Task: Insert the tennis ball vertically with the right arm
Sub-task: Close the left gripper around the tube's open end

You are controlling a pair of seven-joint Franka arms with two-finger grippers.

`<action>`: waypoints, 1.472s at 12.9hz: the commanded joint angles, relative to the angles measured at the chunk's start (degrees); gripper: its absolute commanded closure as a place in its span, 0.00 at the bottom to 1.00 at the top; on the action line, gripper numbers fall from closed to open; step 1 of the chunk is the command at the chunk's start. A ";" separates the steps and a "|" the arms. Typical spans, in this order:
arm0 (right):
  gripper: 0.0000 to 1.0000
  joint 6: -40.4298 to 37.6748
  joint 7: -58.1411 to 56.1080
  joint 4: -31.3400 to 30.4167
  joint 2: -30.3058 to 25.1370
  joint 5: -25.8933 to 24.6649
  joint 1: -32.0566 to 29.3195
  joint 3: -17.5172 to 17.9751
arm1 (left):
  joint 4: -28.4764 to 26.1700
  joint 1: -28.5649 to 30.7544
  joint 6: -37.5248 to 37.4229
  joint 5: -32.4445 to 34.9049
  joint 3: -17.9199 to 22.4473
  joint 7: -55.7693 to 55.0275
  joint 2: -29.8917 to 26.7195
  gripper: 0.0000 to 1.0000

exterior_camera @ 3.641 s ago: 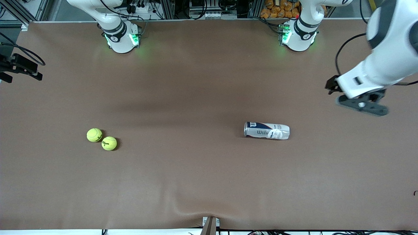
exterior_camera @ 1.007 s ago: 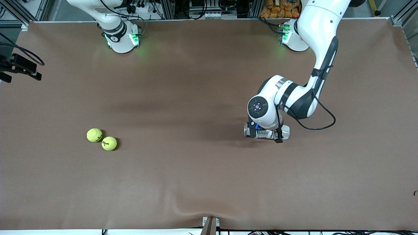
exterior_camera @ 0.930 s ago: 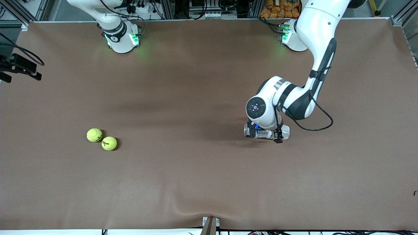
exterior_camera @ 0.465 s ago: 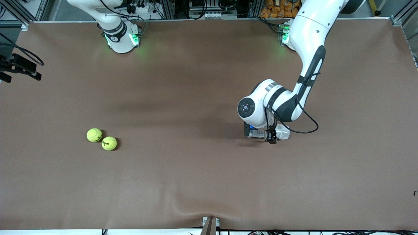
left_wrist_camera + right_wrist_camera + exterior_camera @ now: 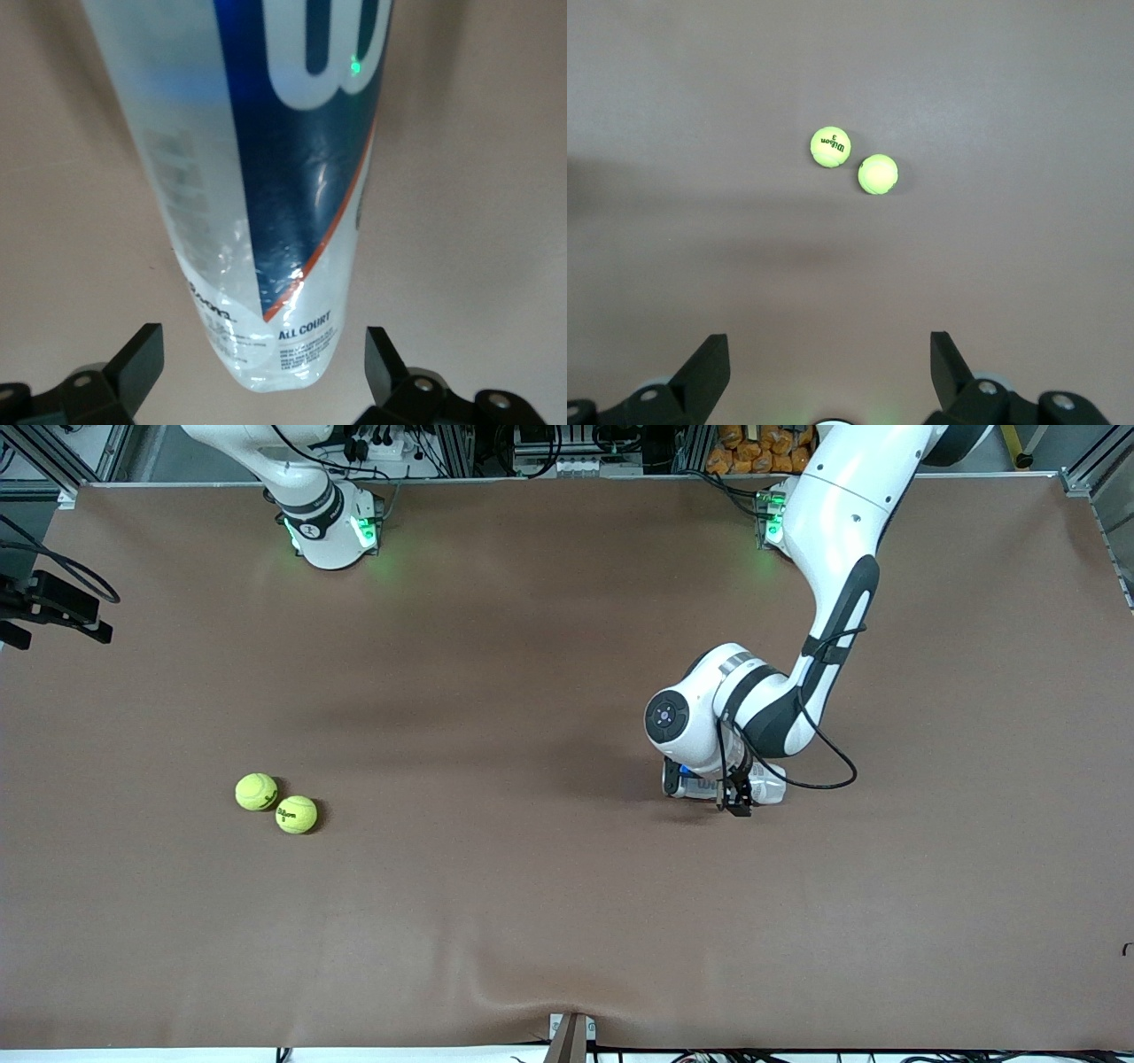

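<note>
Two fuzzy yellow tennis balls (image 5: 276, 803) lie toward the right arm's end, viewed from high above by the spread, empty right gripper (image 5: 830, 367). The clear plastic blue-labelled can (image 5: 762, 782), lying flat, is straddled by the open left gripper (image 5: 709, 790); closing and uprighting seem required next.

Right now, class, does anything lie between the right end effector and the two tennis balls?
Nothing visible does. The right end effector, open, hangs high over bare table, looking down on both tennis balls. The can lies toward the left arm's end.
</note>
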 commanded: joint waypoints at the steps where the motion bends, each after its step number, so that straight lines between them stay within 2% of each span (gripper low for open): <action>1: 0.00 -0.18 -0.49 -0.85 -1.12 0.89 -1.37 0.78 | -1.65 0.49 2.51 2.33 -0.05 0.45 -0.41 0.00; 8: 0.00 -0.18 -0.49 -0.85 -1.12 0.89 -1.37 0.78 | -5.17 1.98 7.35 2.33 -0.05 -0.33 -0.58 0.00; 19: 0.00 -0.27 -0.49 -0.93 -1.12 0.89 -1.55 0.78 | -6.75 2.51 9.72 3.47 -0.05 -1.31 -0.32 0.00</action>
